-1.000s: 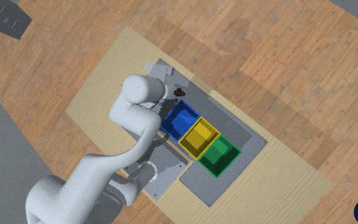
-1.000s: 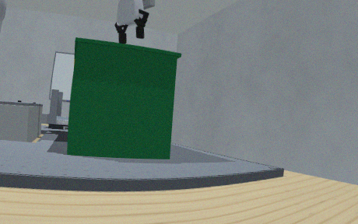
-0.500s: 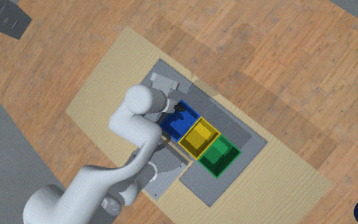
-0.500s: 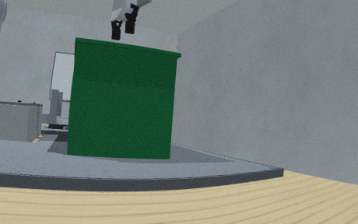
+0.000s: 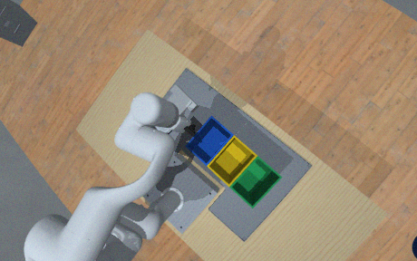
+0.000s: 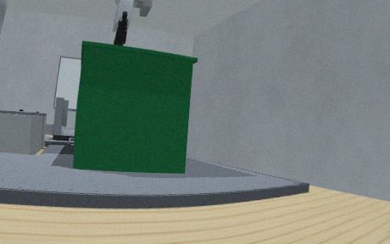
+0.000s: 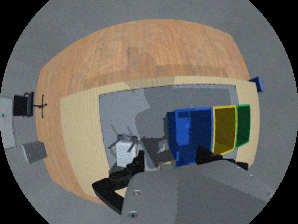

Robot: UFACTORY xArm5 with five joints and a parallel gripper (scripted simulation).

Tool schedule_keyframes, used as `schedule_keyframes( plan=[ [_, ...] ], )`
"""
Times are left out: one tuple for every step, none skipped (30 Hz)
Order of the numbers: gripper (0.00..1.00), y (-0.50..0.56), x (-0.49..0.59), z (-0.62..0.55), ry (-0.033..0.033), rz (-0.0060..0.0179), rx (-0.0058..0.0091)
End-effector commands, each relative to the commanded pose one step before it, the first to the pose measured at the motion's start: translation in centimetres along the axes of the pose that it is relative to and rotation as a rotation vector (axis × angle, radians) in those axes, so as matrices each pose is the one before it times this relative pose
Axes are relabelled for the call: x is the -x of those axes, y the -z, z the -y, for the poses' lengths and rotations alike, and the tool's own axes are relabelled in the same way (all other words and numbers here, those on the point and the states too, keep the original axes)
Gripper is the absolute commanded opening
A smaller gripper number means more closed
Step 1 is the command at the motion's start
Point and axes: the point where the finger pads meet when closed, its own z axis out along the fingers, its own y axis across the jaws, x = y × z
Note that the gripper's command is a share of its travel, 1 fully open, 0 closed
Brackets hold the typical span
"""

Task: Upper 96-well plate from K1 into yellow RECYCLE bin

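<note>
Gripper point(image 5: 192, 131) released, holding nothing, right beside the blue bin point(image 5: 209, 140). Risk: arm clips that bin and tips it reaching rack K1, hidden here.

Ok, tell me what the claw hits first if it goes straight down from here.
Probably the grey platform just beside the blue bin, near its rim. The open claw is largely hidden under the arm, so depth and exact line are unclear.
</note>
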Motion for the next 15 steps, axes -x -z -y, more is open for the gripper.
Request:
schedule_keyframes(
  plan=[
    [1.00,-0.635,1.426,1.959,-0.07528,0.00890,0.00602],
    [1.00,-0.156,0.326,0.346,0.00000,0.00000,0.00030],
    [1.00,-0.156,0.326,0.346,0.00000,0.00000,0.00030],
    [1.00,-0.156,0.326,0.346,0.00000,-0.00001,0.00030],
    [1.00,-0.156,0.326,0.346,0.00000,-0.00002,0.00031],
    [1.00,-0.155,0.326,0.346,0.00000,-0.00003,0.00031],
    [1.00,-0.155,0.326,0.346,0.00000,-0.00003,0.00031],
    [1.00,-0.155,0.326,0.346,0.00000,-0.00004,0.00030],
    [1.00,-0.155,0.326,0.346,0.00000,-0.00005,0.00030],
    [1.00,-0.155,0.326,0.346,0.00000,-0.00006,0.00030],
    [1.00,0.000,0.000,0.000,0.00000,0.00000,0.00000],
    [1.00,0.000,0.000,0.000,0.00000,0.00000,0.00000],
    [1.00,-0.155,0.326,0.346,0.00000,-0.00007,0.00030],
    [1.00,-0.155,0.326,0.346,0.00000,-0.00007,0.00030],
    [1.00,-0.154,0.326,0.346,0.00000,-0.00008,0.00030]
  ],
)
